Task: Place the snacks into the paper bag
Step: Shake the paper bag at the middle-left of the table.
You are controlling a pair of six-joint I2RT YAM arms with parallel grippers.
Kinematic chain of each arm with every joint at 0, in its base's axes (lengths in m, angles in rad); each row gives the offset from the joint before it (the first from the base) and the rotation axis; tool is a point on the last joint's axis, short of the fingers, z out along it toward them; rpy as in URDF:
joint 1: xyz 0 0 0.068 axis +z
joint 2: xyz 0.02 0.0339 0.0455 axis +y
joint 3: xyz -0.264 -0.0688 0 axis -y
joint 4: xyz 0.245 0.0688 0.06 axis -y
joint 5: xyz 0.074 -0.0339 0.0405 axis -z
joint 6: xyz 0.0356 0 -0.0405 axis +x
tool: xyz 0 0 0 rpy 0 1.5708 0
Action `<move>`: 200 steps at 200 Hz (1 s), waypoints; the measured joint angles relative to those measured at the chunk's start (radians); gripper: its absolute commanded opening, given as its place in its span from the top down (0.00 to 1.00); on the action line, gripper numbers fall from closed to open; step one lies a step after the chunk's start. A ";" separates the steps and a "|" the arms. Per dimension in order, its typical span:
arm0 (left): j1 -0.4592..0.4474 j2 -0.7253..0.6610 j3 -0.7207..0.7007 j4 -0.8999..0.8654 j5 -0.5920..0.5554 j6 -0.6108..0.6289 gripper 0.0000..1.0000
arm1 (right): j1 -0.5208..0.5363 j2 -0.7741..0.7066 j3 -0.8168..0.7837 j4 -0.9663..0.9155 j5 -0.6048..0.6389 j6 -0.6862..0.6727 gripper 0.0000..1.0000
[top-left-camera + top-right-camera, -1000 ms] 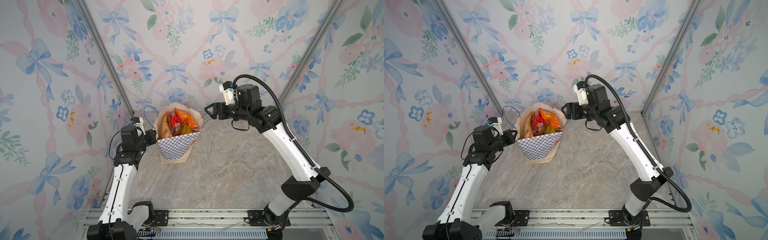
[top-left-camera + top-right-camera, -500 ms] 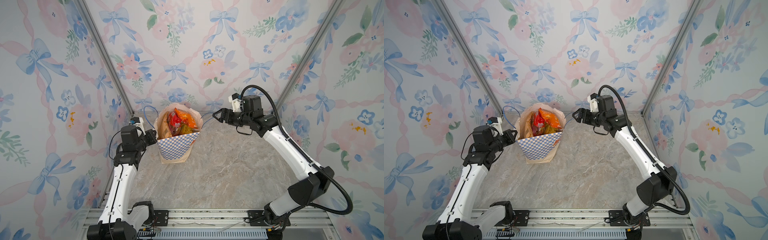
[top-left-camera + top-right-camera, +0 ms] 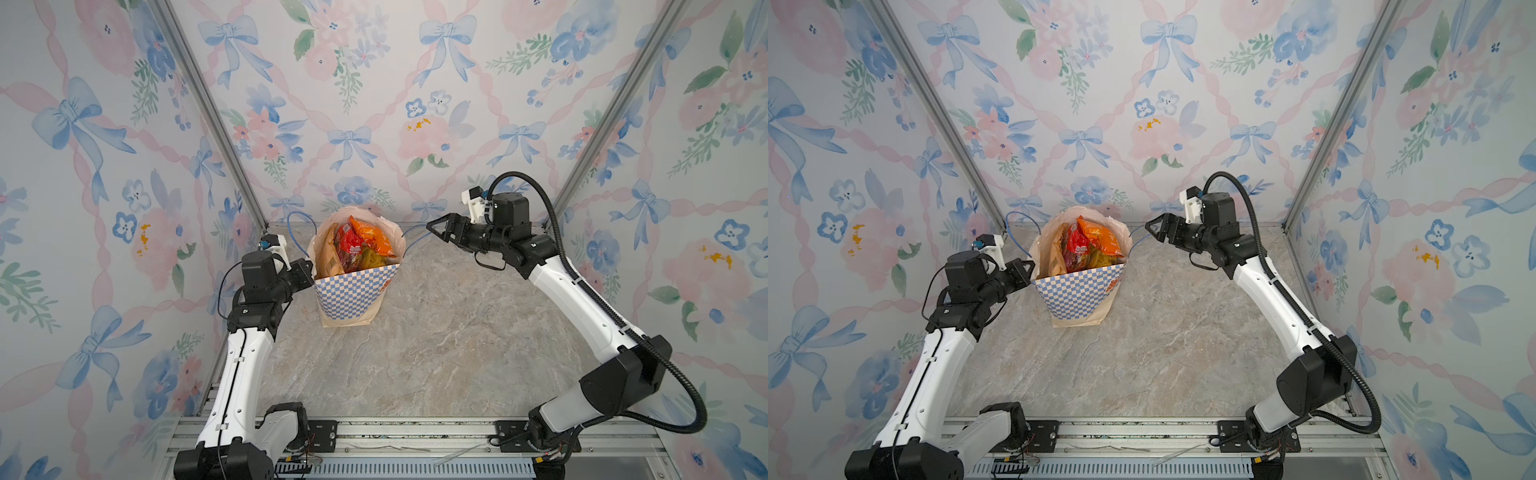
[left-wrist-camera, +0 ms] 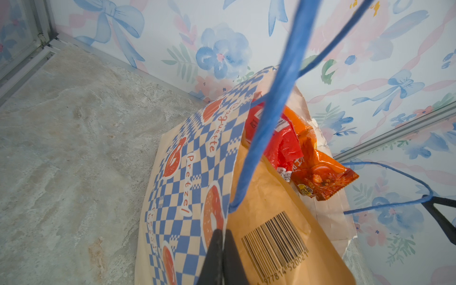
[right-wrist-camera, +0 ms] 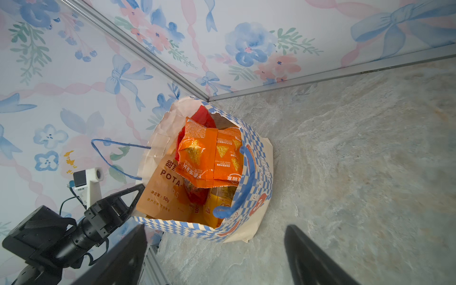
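All visible snacks [image 3: 365, 245] sit inside the paper bag [image 3: 353, 291], upright on the tabletop [image 3: 436, 332]; packing looks done. Left hand [image 3: 309, 269] pinches the bag's rim; right hand [image 3: 434, 230] gapes empty beside it; next, release without tipping the bag.
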 measured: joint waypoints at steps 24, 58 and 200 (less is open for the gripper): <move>0.000 0.000 0.000 0.000 0.000 0.000 1.00 | 0.019 0.037 0.021 0.017 -0.009 0.012 0.09; 0.000 0.000 0.000 0.000 0.000 0.000 1.00 | 0.041 0.096 0.040 0.033 -0.011 0.029 0.08; 0.000 0.000 0.000 0.000 0.000 0.000 1.00 | 0.050 0.205 0.034 0.434 -0.192 0.281 0.08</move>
